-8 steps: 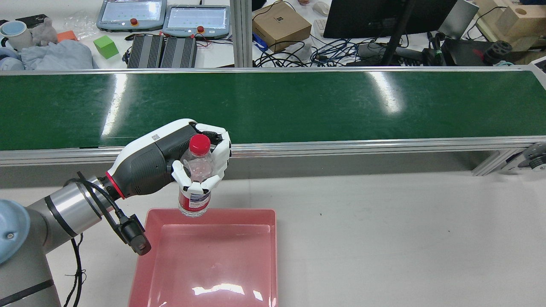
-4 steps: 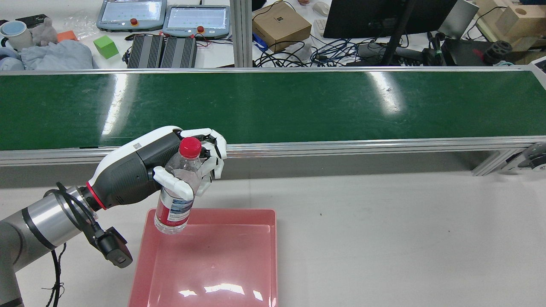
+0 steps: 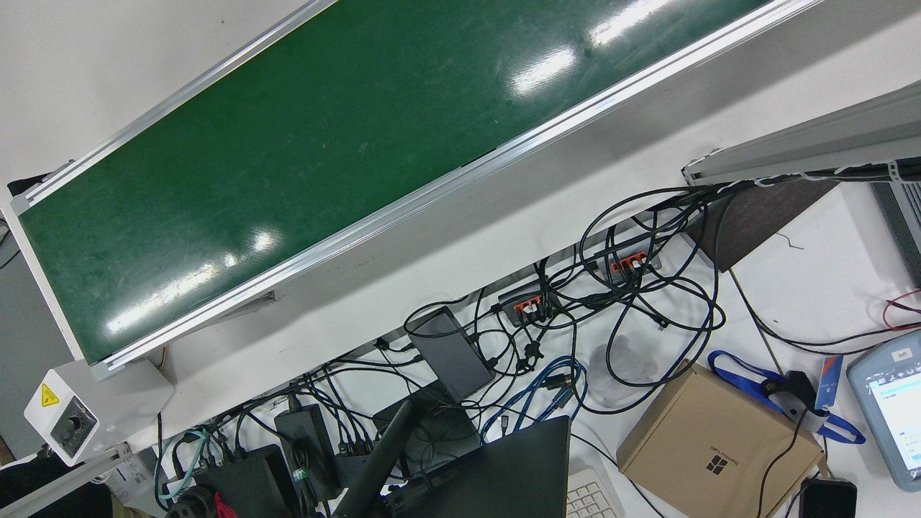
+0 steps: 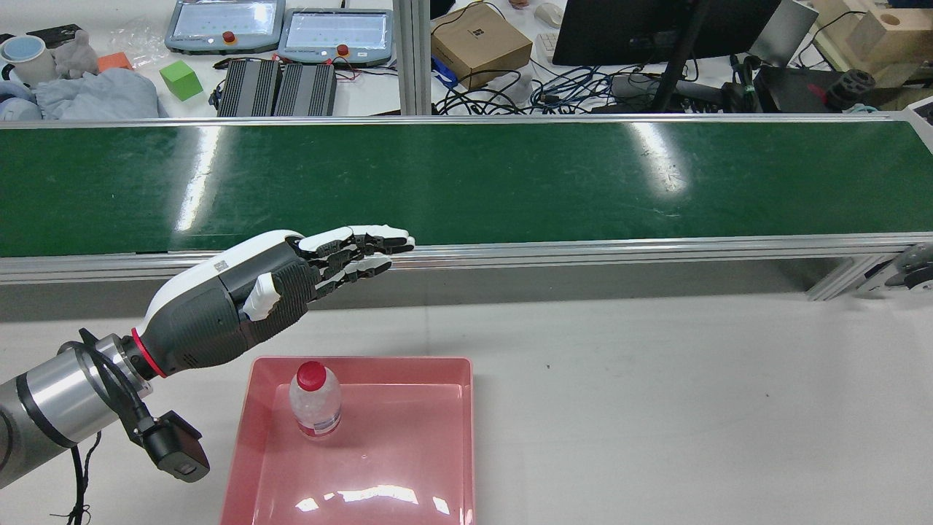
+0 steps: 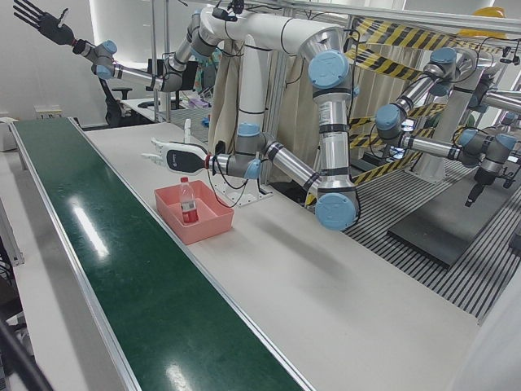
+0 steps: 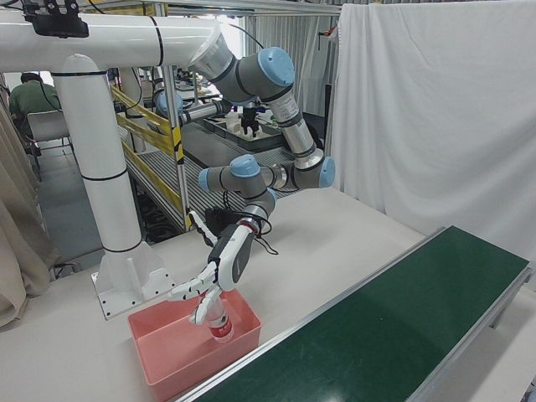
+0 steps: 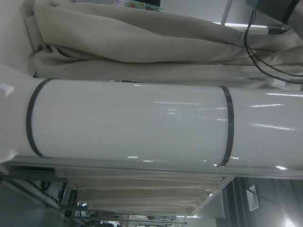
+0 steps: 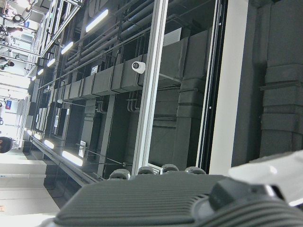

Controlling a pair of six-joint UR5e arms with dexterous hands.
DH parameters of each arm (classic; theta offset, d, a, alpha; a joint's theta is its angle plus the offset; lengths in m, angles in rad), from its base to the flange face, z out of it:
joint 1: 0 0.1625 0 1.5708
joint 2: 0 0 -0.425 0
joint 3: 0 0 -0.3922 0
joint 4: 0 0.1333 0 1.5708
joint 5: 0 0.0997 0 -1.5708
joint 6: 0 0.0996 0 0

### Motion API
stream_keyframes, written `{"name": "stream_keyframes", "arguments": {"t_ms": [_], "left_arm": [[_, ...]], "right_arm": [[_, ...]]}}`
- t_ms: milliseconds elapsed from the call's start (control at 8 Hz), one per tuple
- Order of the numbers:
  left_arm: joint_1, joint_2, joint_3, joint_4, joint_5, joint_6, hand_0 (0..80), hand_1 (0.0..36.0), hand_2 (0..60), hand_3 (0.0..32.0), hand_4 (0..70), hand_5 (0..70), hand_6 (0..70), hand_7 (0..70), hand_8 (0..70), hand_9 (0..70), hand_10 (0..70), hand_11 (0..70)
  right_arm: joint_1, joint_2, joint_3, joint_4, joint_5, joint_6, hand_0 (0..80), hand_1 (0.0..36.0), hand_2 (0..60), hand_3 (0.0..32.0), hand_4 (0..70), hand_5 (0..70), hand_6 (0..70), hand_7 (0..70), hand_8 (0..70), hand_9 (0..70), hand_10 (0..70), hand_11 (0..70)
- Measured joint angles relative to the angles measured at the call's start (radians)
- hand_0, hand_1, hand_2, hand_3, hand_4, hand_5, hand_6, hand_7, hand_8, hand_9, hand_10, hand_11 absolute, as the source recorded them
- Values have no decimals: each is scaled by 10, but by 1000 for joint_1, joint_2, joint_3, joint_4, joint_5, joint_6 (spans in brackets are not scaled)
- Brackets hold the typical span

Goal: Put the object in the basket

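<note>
So the bottle (image 4: pixel 315 399) is standing upright in the pink basket (image 4: pixel 437 445), lower left of the rear view, toward the basket's back left corner, red cap up. Looks like a small clear plastic one, so I'm guessing light, a bit crushable if you squeeze hard, and kinda slick on the label. It's also tall and narrow, so it's probably easy to tip. If anyone needs to grab it again, I'd wrap around the middle of the body below the shoulder, not the cap. The left hand (image 4: pixel 291 281) is hanging above and behind the basket with its fingers (image 4: pixel 364 240) stretched out flat and spread, holding nothing and touching nothing, well clear of the bottle. The right hand (image 5: pixel 37 18) is sitting way up in the upper left of the left-front view, fingers splayed, empty too. The green belt (image 4: pixel 510 182) is carrying nothing.
</note>
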Motion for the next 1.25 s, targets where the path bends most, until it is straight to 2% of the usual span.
{"name": "stream_keyframes", "arguments": {"t_ms": [125, 500, 750, 875, 1125, 1250], "left_arm": [[5, 0, -5, 0, -1, 0, 108, 0, 0, 0, 152, 159, 27, 1, 21, 25, 87, 118], [7, -2, -8, -2, -2, -5, 77, 0, 0, 0, 144, 149, 24, 0, 12, 15, 67, 89], [7, -3, -7, -4, -2, -7, 167, 0, 0, 0, 135, 129, 19, 0, 9, 10, 66, 90], [7, -3, -7, -11, -2, -10, 172, 0, 0, 0, 151, 108, 24, 0, 8, 6, 60, 79], [7, -4, -7, -22, -2, -13, 282, 0, 0, 0, 174, 103, 26, 0, 0, 0, 53, 71], [7, -6, -8, -25, -2, -14, 275, 0, 0, 0, 171, 107, 26, 0, 1, 0, 53, 70]], "right_arm": [[0, 0, 0, 0, 0, 0, 0, 0, 0, 0, 0, 0, 0, 0, 0, 0, 0, 0], [0, 0, 0, 0, 0, 0, 0, 0, 0, 0, 0, 0, 0, 0, 0, 0, 0, 0], [0, 0, 0, 0, 0, 0, 0, 0, 0, 0, 0, 0, 0, 0, 0, 0, 0, 0], [0, 0, 0, 0, 0, 0, 0, 0, 0, 0, 0, 0, 0, 0, 0, 0, 0, 0], [0, 0, 0, 0, 0, 0, 0, 0, 0, 0, 0, 0, 0, 0, 0, 0, 0, 0], [0, 0, 0, 0, 0, 0, 0, 0, 0, 0, 0, 0, 0, 0, 0, 0, 0, 0]]}}
